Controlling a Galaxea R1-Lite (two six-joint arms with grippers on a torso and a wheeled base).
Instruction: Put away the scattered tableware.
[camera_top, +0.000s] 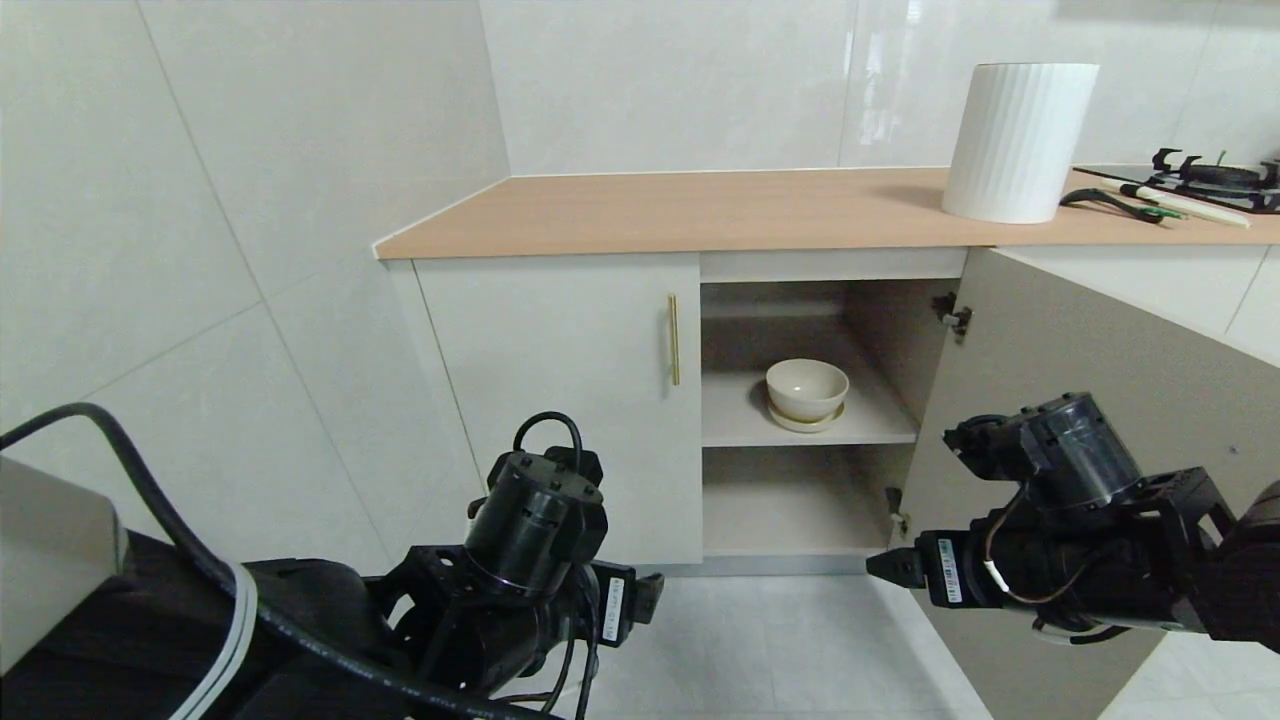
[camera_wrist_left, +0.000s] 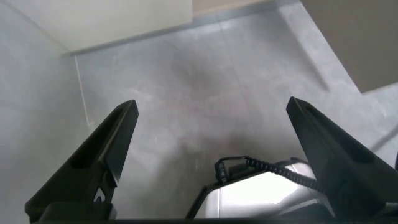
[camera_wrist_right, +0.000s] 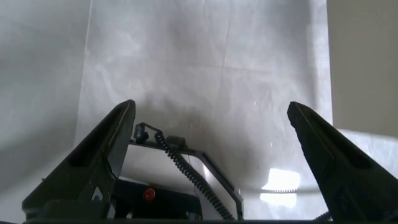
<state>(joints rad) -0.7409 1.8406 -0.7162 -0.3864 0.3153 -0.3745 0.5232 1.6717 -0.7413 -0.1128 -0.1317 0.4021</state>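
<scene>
**Head view.** You find the bowl (camera_top: 807, 388) near 3 o'clock of centre. It stands upright on a saucer (camera_top: 806, 423), on the upper shelf (camera_top: 740, 425) of the open cabinet. The open door (camera_top: 1050, 380) stands at 4 o'clock. The shut door (camera_top: 560, 400) with its brass handle (camera_top: 673, 339) lies at centre. On the countertop (camera_top: 700, 212), a white ribbed canister (camera_top: 1018, 140) stands at 2 o'clock.

**Wrist views.** Your left gripper (camera_wrist_left: 212, 106) hangs over the floor tiles (camera_wrist_left: 217, 56), fingers spread wide and empty. Your right gripper (camera_wrist_right: 211, 106) is likewise spread wide and holds nothing.
</scene>
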